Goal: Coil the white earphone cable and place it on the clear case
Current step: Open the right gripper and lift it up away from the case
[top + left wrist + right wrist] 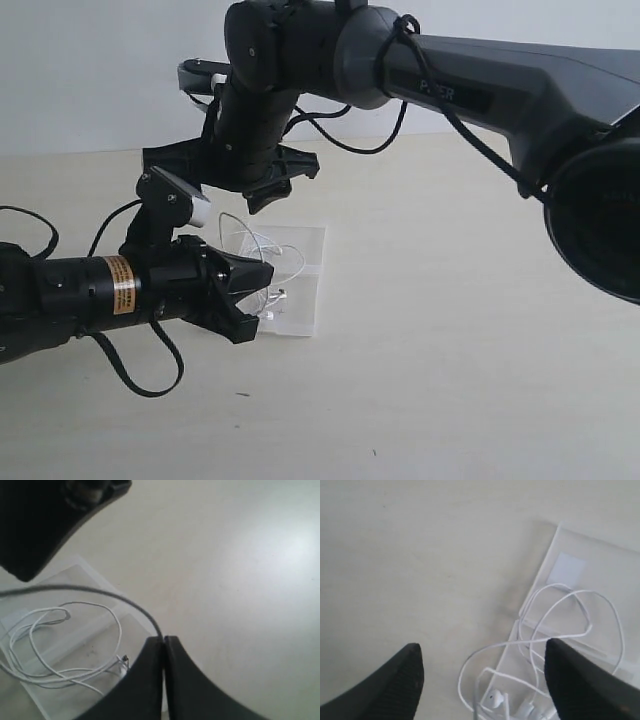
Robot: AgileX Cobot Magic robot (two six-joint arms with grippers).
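Shut black left gripper (164, 647) pinches a strand of the thin white earphone cable (117, 625); its loose loops sprawl just below, mostly on the flat clear plastic case (85, 582). Right gripper (482, 650) hovers above, wide open and empty.

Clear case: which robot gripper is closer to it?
Left, apparently. The left gripper, shut on the white earphone cable, sits low at the clear case's edge; the right gripper hangs open higher up.

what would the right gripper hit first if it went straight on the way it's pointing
Likely the white earphone cable: a loop shows between the right gripper's open fingers, at the clear case's edge. Depth is unclear; missing the wire, it meets the table.
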